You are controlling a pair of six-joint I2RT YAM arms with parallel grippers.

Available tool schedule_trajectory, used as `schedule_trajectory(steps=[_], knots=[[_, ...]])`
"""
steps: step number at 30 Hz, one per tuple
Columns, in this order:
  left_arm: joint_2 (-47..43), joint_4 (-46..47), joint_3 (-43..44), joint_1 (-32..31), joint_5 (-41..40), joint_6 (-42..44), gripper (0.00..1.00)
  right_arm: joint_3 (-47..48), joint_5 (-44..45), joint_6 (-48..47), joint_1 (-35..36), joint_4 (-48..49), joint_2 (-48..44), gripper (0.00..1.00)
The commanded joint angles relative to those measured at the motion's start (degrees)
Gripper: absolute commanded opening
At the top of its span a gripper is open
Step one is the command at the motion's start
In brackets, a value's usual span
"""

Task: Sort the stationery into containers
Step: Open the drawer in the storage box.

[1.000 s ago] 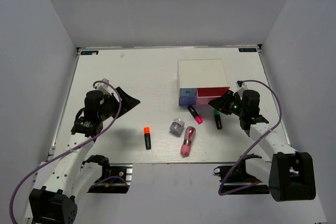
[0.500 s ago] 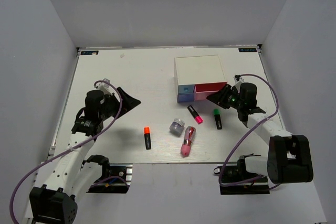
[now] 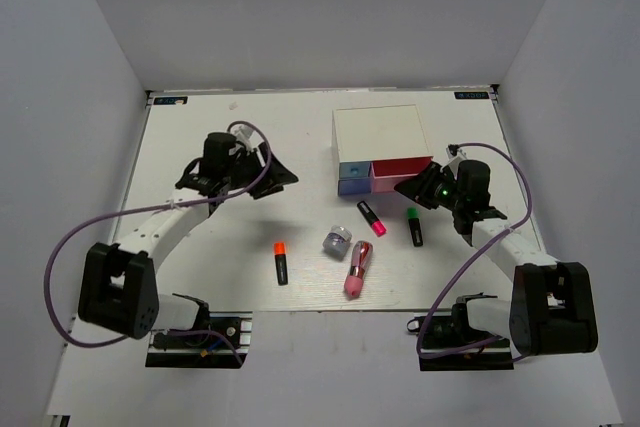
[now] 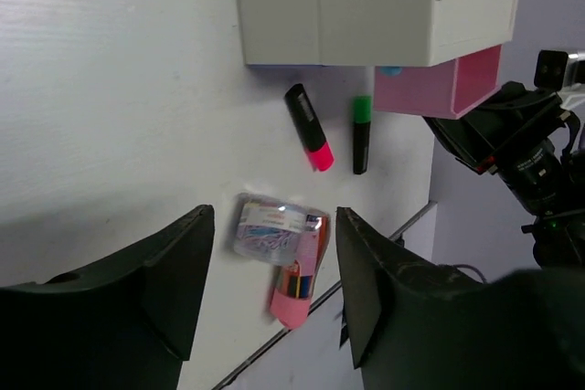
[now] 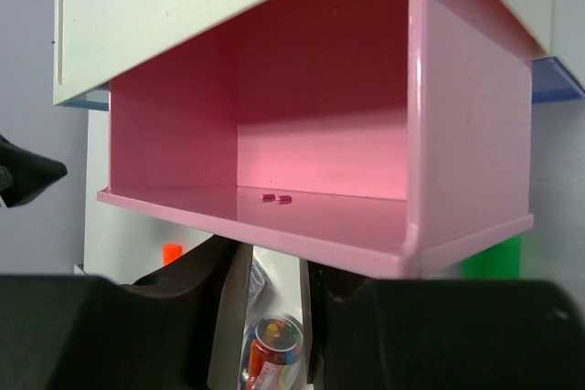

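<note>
Stationery lies loose on the worktop point(image 3: 190, 137), all five pieces out in front of the cabinet point(image 3: 378, 132). The pink marker point(image 3: 372, 218) and green marker point(image 3: 413, 227) lie closest to it, just before the drawers and apart from each other. Nearer my bases sit the grey piece point(image 3: 338, 240) and the pink pen point(image 3: 356, 269), just beside each other; I cannot tell if they touch. The orange marker point(image 3: 281, 262) lies alone to their left, well apart from the cabinet.

The pink drawer point(image 3: 400, 175) sticks out from under the cabinet's white top, with the blue drawers shut on its left. Two tiny dark bits point(image 5: 275, 196) lie inside the pink drawer.

My left fingers point(image 3: 272, 171) hang over bare worktop to the left of the cabinet, well apart from every piece. They stand apart with nothing between them; through the gap my wrist camera sees the grey piece and the pink pen.

My right fingers point(image 3: 412, 190) are at the front of the pink drawer. From my wrist they show a narrow gap, with their tips tucked under the drawer's front lip. I cannot tell whether they grip the drawer or only rest against it.
</note>
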Motion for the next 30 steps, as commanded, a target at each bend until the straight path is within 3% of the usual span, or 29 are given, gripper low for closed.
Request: schedule_trajectory(steps=[1,5,9,12,17,20,30], knots=[[3.1,2.3,7.6,-3.4,2.9,-0.2,0.69,-0.3,0.6,-0.3,0.1,-1.0,-1.0,0.16],[5.7,-0.1,14.5,-7.8,-2.9,-6.7,0.8,-0.3,0.9,-0.5,0.1,-0.9,-1.0,0.16],[6.8,0.5,14.5,-12.6,-7.4,-17.8,0.81,-0.3,1.1,-0.6,0.1,-0.6,-0.8,0.16],[8.6,1.0,16.8,-15.1,-10.5,-20.6,0.82,-0.4,1.2,-0.6,0.1,-0.6,-0.7,0.16],[16.2,-14.4,32.8,-21.0,-21.7,-11.3,0.82,-0.6,1.0,-0.8,0.1,-0.5,-0.8,0.16],[21.1,-18.8,38.8,-22.5,-26.1,-7.3,0.82,-0.6,0.7,-0.9,-0.1,-0.5,-0.8,0.16],[28.3,-30.4,49.3,-24.4,-35.0,-2.4,0.82,-0.6,0.5,-1.5,0.1,-0.6,-1.2,0.16]])
